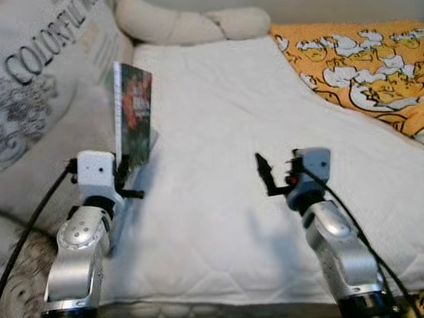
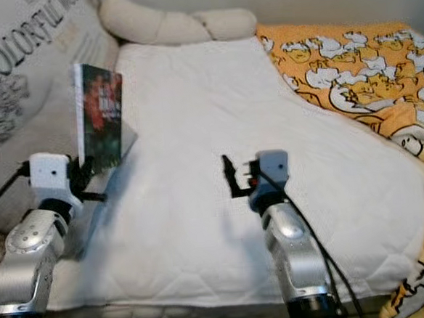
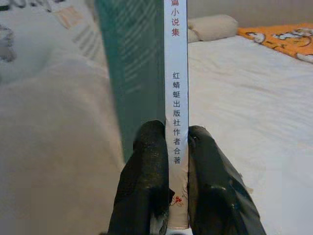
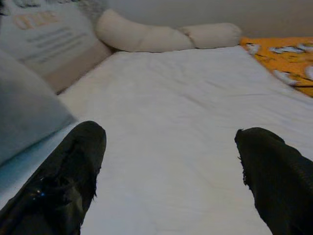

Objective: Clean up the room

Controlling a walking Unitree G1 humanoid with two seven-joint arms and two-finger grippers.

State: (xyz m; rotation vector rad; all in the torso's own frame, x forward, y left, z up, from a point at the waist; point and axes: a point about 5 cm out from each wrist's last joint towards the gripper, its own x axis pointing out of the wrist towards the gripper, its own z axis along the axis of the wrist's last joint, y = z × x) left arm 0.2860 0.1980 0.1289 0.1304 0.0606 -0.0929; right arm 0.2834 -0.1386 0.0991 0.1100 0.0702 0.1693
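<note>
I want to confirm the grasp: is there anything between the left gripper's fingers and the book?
Nothing visible. The left gripper is shut directly on the book, one finger on each side of its spine.

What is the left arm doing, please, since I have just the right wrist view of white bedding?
Observer: The left gripper is shut on a book, its jaws pinching the spine at the lower end.
Operator: Is the book lying flat?
Observer: No, it stands upright above the white quilt, beside a large printed cushion.
Operator: And how does my right gripper look from above?
Observer: The right gripper hovers over the middle of the quilt, jaws open, holding nothing. An orange patterned blanket lies on its right.
</note>
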